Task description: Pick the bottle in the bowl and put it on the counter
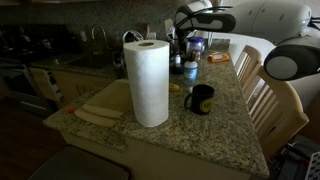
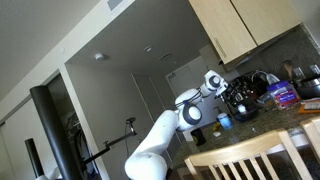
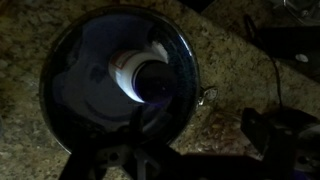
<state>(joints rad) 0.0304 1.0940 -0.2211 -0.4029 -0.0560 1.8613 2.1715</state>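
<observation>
Dark and round, the bowl fills most of my wrist view. It sits on the speckled stone desk. One thing is in it, a white bottle. The bottle stands upright in the middle of the bowl. Its dark cap points up. The bottle is down inside the bowl, not out on the desk.

My pincer shows at the bottom edge of the wrist view, over the near rim of the bowl. It is dark and blurry there, but it is fully open. I cannot see it touching the bottle.

In an exterior view, a tall white paper towel roll stands on the desk. A black mug with a handle stands just beside the roll. I cannot tell what is in the mug.

My arm comes in from the upper corner in that view and bends down over the far part of the desk. A wooden chair stands beside the desk, under my arm. In an exterior view from farther off, my arm is white and leans up and over to the things on the desk.
</observation>
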